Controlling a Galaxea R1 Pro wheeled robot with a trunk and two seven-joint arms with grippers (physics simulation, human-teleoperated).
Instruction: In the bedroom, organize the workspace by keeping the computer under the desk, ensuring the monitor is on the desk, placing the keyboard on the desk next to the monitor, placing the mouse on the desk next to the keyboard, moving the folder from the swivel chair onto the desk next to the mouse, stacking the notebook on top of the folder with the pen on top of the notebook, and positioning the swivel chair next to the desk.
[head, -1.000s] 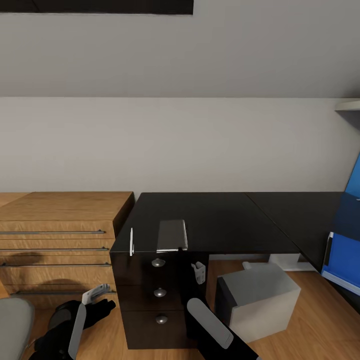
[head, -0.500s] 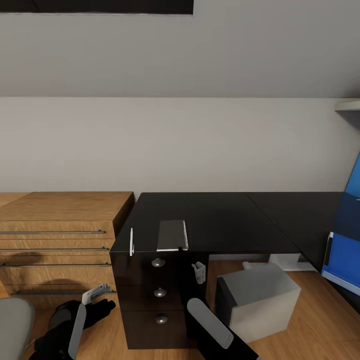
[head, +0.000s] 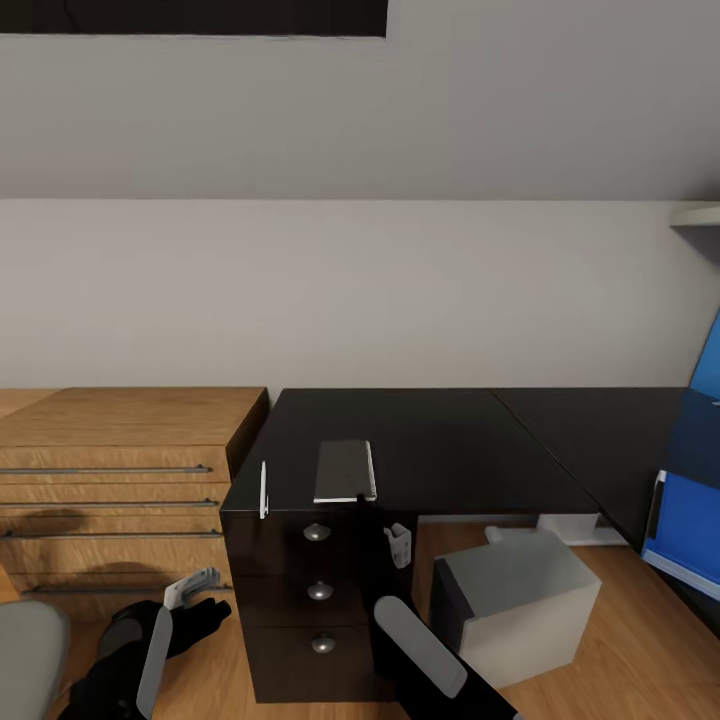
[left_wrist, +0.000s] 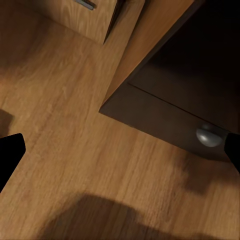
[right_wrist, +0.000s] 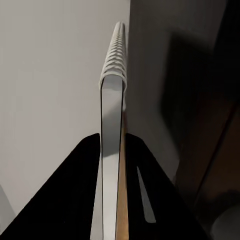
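the notebook (head: 344, 470) is held up above the desk's (head: 450, 440) front left corner, spiral edge on its right, and the right tool (right_wrist: 112, 200) is pinching it: in the right wrist view the two dark fingers (right_wrist: 75, 200) press on either side of its thin edge, with the spiral (right_wrist: 116, 55) running away from the camera. the pen (head: 263, 486) lies just beside the notebook at the desk's left edge, apart from it. so the step in hand looks like picking up the notebook, to be stacked on the folder, which i can't pick out here. next calls for carrying the notebook to the folder without nudging the pen. the left tool (head: 190, 588) hangs low by the drawers (head: 320, 590) over the floor; its fingertips sit far apart in the left wrist view, so it is spread and holds nothing. the computer (head: 515, 600) sits under the desk.
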